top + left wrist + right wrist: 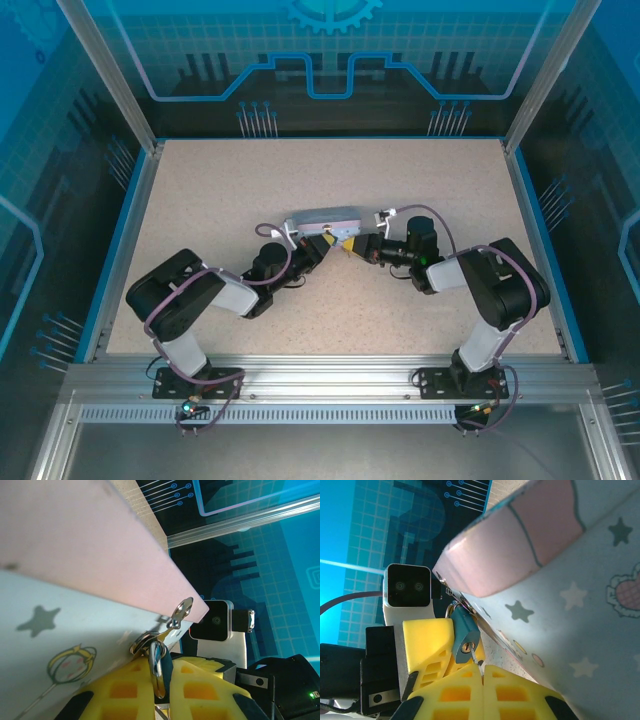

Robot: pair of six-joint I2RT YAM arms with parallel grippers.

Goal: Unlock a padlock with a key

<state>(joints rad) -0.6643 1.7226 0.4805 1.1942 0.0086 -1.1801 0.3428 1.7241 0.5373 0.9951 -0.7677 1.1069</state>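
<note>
Padlock [465, 630] hangs by its shackle from the hasp [182, 610] on the tin [560, 630]. Its teal body is pinched between the left fingers [125, 690], which are clenched on it. Just below, the key [478, 657] juts from the tips of the right fingers [455, 695], which are clamped tight around it, and its tip sits at the keyhole. The tin lies in the middle of the desk [200, 200], with both arms meeting at its near side.

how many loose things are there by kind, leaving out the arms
tin box: 1
padlock: 1
key: 1
total: 3
</note>
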